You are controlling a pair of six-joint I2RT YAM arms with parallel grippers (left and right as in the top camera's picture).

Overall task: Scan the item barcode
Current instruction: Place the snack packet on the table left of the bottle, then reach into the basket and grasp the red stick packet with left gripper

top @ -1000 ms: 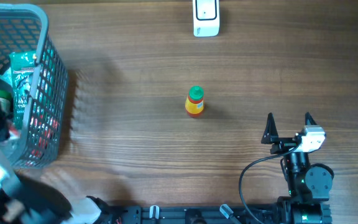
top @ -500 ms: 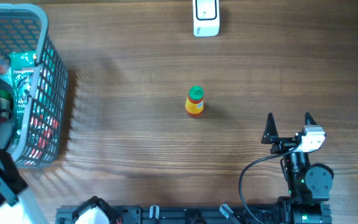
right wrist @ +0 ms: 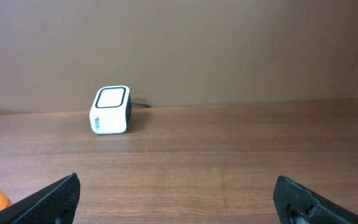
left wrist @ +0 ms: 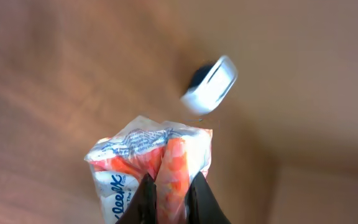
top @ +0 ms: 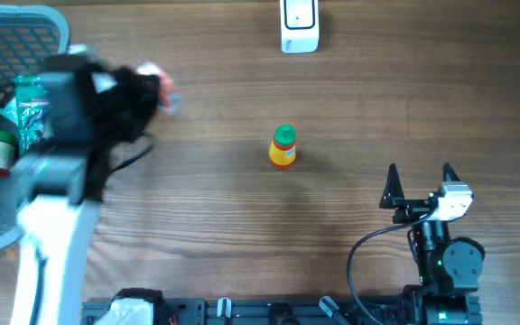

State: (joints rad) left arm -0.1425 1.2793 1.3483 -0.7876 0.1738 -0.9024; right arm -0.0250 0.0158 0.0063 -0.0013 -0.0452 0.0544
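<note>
TISSUES ON THE MOVE: The left gripper (left wrist: 171, 200), jaws pinched shut on one end of an orange-and-white tissue packet (left wrist: 149, 154), holds it over the wooden table (top: 197, 226). It is blurred at upper left of the overhead view, just right of the grey basket (top: 25, 13). The white barcode scanner (top: 299, 25) sits at top centre, well apart from the packet. At lower right the right gripper (top: 420, 179) stands with jaws spread wide, holding nothing. A small orange bottle (top: 283, 147) with a green cap stands upright mid-frame. A second earlier the left arm was at the basket along the left edge; it has since swung out over the table. The right gripper, bottle and scanner have not moved.
</note>
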